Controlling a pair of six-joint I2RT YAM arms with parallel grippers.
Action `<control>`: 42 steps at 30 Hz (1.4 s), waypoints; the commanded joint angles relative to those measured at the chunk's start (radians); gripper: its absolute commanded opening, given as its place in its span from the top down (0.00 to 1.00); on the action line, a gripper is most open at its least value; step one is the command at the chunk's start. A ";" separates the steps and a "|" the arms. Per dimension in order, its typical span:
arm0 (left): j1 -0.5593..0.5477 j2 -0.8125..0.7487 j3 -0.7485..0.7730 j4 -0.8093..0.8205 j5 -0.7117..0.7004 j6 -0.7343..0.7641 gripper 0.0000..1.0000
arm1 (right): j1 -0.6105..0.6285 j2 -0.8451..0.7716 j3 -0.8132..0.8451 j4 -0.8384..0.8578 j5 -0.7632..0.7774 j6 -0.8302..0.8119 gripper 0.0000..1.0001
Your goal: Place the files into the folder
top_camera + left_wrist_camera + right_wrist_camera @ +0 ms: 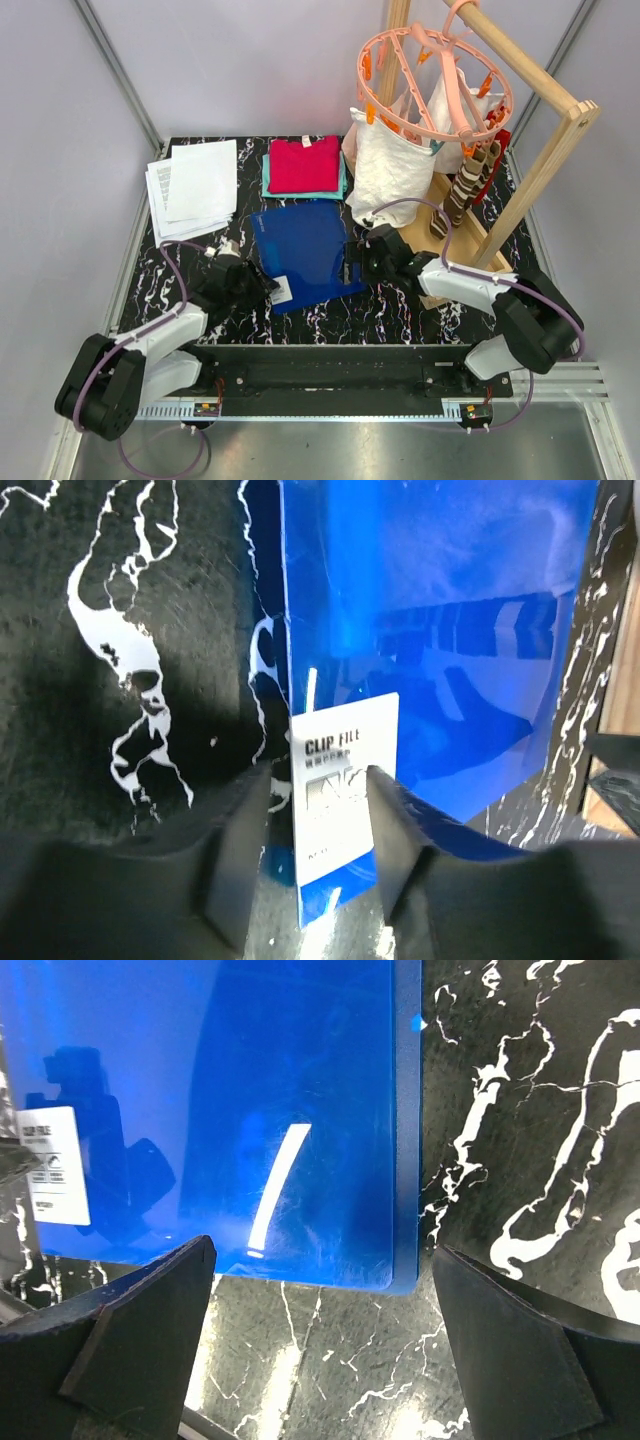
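The blue folder (305, 250) lies flat and closed in the middle of the black marble table. Its white sticker (282, 290) is at the near left corner. The files (195, 190), a stack of white sheets, lie at the far left, apart from both grippers. My left gripper (262, 285) is open, and in the left wrist view its jaws (318, 775) straddle the sticker corner (345, 730) of the folder (430, 600) with a gap on each side. My right gripper (358, 262) is wide open at the folder's right edge. In the right wrist view (322, 1250) the folder's near corner (200, 1060) sits just ahead of the jaws.
Folded red and teal clothes (303, 165) lie behind the folder. A white cloth bag (388, 170) hangs from a pink ring hanger (435, 80) on a wooden rack (540, 170) at the back right. Grey walls enclose the table (400, 310).
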 commanded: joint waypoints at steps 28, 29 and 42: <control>-0.006 0.129 0.017 0.055 0.021 0.034 0.51 | -0.026 0.258 0.106 0.218 -0.332 0.039 0.06; -0.008 0.129 0.014 0.059 0.024 0.031 0.51 | -0.026 0.259 0.098 0.265 -0.355 0.074 0.06; -0.023 -0.130 0.179 -0.368 -0.186 0.239 0.02 | -0.025 0.104 0.143 -0.101 -0.096 -0.001 0.00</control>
